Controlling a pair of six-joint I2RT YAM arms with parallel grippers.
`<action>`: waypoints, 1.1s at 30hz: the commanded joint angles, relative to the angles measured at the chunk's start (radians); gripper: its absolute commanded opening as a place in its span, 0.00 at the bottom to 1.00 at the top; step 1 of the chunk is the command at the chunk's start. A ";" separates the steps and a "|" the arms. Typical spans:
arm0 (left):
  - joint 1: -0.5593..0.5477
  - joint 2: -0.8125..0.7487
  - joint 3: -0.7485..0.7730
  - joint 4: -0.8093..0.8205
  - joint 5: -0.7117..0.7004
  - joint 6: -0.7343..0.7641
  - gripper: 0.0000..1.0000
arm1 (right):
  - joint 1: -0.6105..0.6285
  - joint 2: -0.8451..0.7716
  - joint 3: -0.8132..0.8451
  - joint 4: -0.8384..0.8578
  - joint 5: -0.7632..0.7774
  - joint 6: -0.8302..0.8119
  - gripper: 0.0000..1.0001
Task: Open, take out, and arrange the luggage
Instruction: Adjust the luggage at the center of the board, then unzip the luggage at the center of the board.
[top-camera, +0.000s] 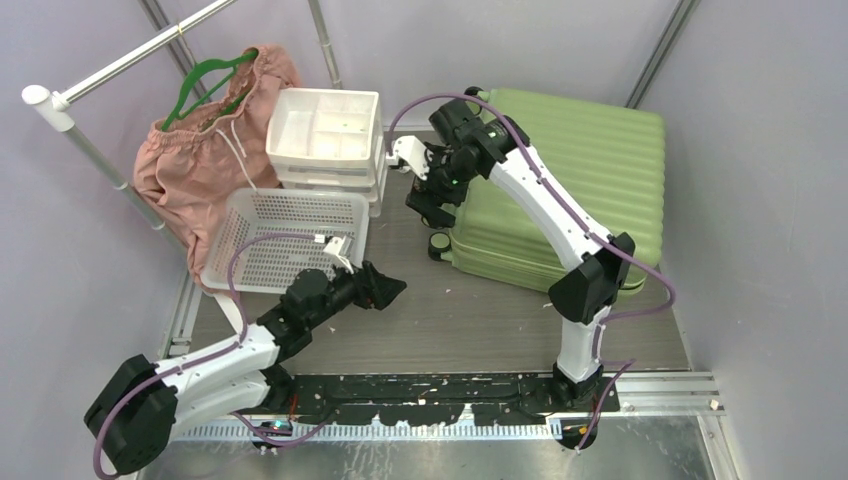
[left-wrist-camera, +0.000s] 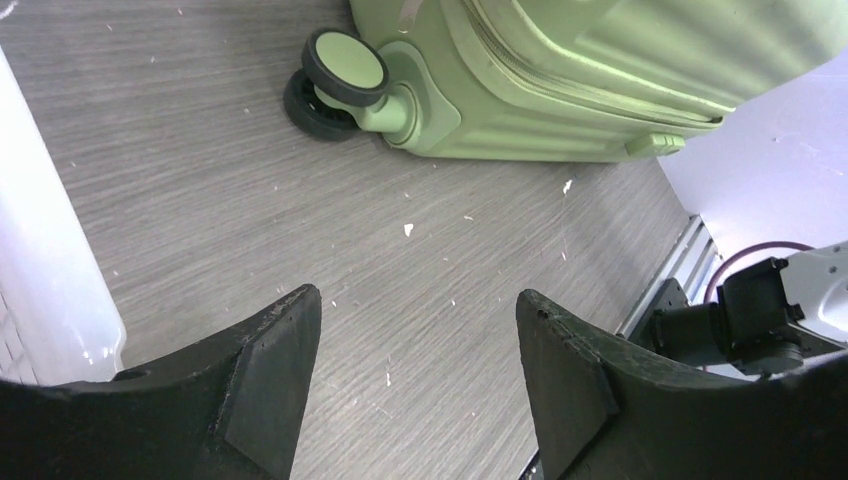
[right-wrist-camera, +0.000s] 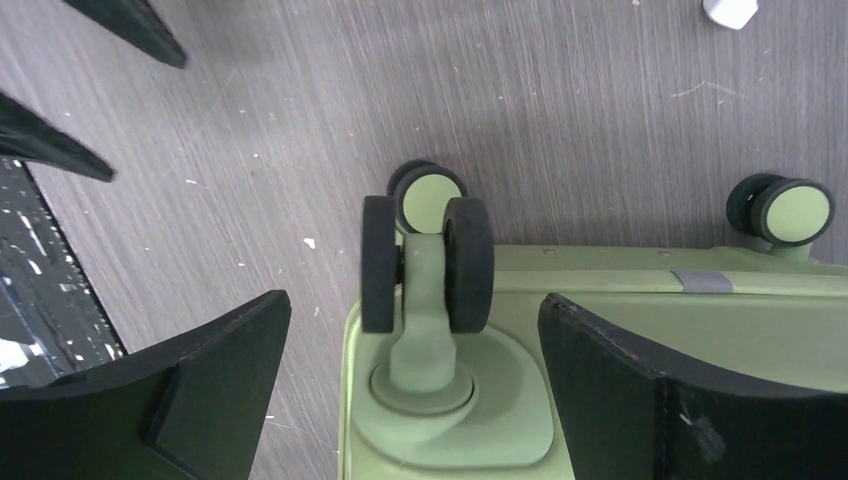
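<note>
Right tool (right-wrist-camera: 415, 380): wide open, empty; we set it over the suitcase (top-camera: 590, 170) wheel (right-wrist-camera: 425, 262).
Left tool (left-wrist-camera: 418, 385): open, empty, aside over the surface (left-wrist-camera: 200, 200).

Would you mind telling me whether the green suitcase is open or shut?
Shut: the suitcase lies flat with both shells together, the seam between them closed, and no lining showing.

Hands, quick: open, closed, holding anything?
Left hand: open, holding nothing.
Right hand: open, holding nothing, over the luggage.
</note>
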 joint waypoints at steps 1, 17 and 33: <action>0.000 -0.059 -0.038 0.002 0.018 -0.028 0.72 | 0.007 0.029 0.047 0.032 0.065 0.007 1.00; 0.000 -0.063 -0.070 0.108 0.138 0.051 0.66 | 0.007 0.027 -0.001 -0.083 -0.068 -0.085 0.37; -0.187 0.285 0.019 0.422 0.244 0.455 0.66 | 0.029 -0.416 -0.418 -0.370 -0.299 -0.431 0.13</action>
